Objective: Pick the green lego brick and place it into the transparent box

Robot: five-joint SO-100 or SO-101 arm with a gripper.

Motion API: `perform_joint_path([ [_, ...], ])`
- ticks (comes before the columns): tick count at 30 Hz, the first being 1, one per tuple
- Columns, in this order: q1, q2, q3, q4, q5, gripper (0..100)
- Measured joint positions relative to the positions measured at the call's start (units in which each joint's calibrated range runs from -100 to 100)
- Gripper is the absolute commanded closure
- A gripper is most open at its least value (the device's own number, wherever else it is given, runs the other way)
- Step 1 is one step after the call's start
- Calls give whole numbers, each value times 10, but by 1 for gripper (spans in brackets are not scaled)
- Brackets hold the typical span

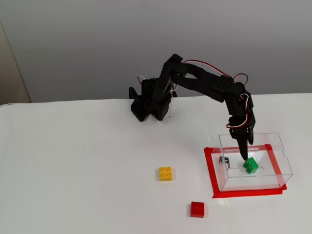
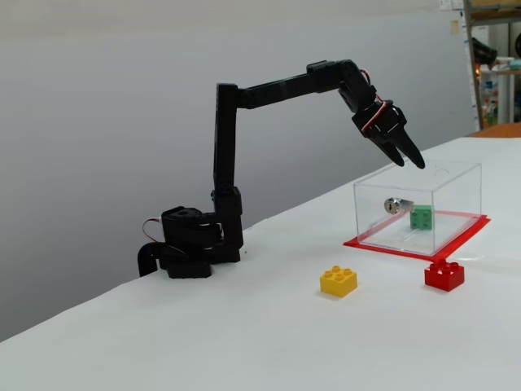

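Green lego brick lying inside the transparent box, tipped on an edge rather than flat, studs facing sideways in the other fixed view. Likely light, rigid and smooth: best pinched across two flat opposite sides, not over the studs, should another grip be needed. Box open on top, clear thin walls, small metal fitting on one wall; nothing else inside but the brick. Standing within a red tape frame toward the right edge of the white table. Gripper just above the box rim, jaws slightly apart and holding nothing; seemingly reaching down to the brick from the first camera, clear of it from the second. Outside the box, toward the table's front edge: yellow brick, then red brick, both flat and apart from the tape.
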Motion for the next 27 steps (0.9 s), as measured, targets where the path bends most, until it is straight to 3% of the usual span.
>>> perform_joint_path([
  [3, 0, -4, 0, 0, 1, 92],
  [9, 6, -52, 0, 0, 1, 98],
  [21, 84, -163, 1, 84, 1, 98],
  [27, 169, -281, 86, 87, -4, 98],
])
